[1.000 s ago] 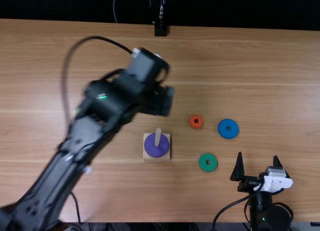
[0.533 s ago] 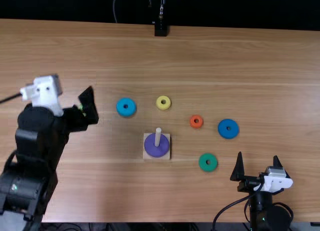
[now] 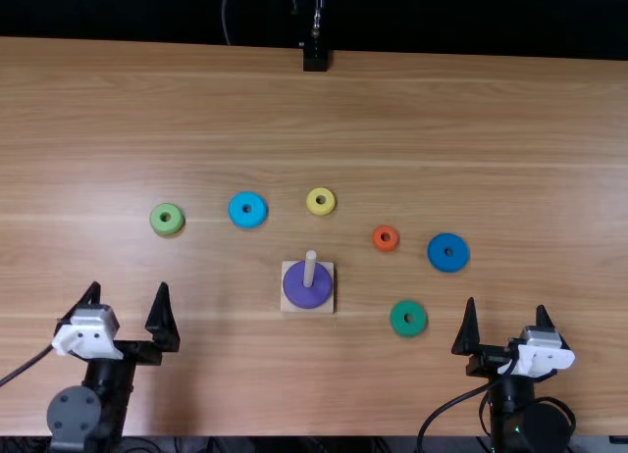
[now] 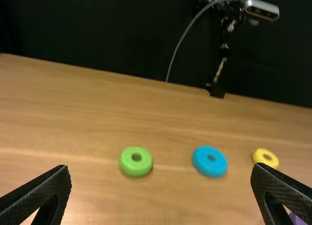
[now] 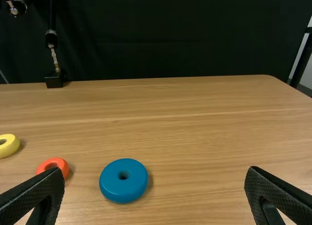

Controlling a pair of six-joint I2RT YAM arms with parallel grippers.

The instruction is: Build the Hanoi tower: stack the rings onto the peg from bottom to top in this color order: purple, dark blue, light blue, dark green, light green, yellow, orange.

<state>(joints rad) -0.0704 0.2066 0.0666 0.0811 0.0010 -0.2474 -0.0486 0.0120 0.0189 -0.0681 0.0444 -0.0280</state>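
The first step looks done: the purple ring [image 3: 296,289] lies around the peg [image 3: 310,267], low down on the square wooden base [image 3: 329,305]. The job in hand is the second ring, the dark blue one [image 3: 440,259], which lies flat on the counter [image 3: 471,110] to the right of the peg, beyond the right fingers [image 3: 468,330]

Those fingers are spread wide with nothing between them, and the left fingers [image 3: 162,321] are just as wide and empty — both pairs near the near edge. The right pair seems the natural choice, with the dark blue ring well inside its side

The next move calls for a reach forward, a pinch across the ring's rim, a lift clear of the peg's tip, then a level lowering with the hole over the peg. The orange ring [image 3: 379,244] and dark green ring [image 3: 399,323] sit near that path, so a low carry might knock one

Light blue [image 3: 238,216], light green [image 3: 158,224] and yellow [image 3: 313,207] wait loose for later — five rings after this one
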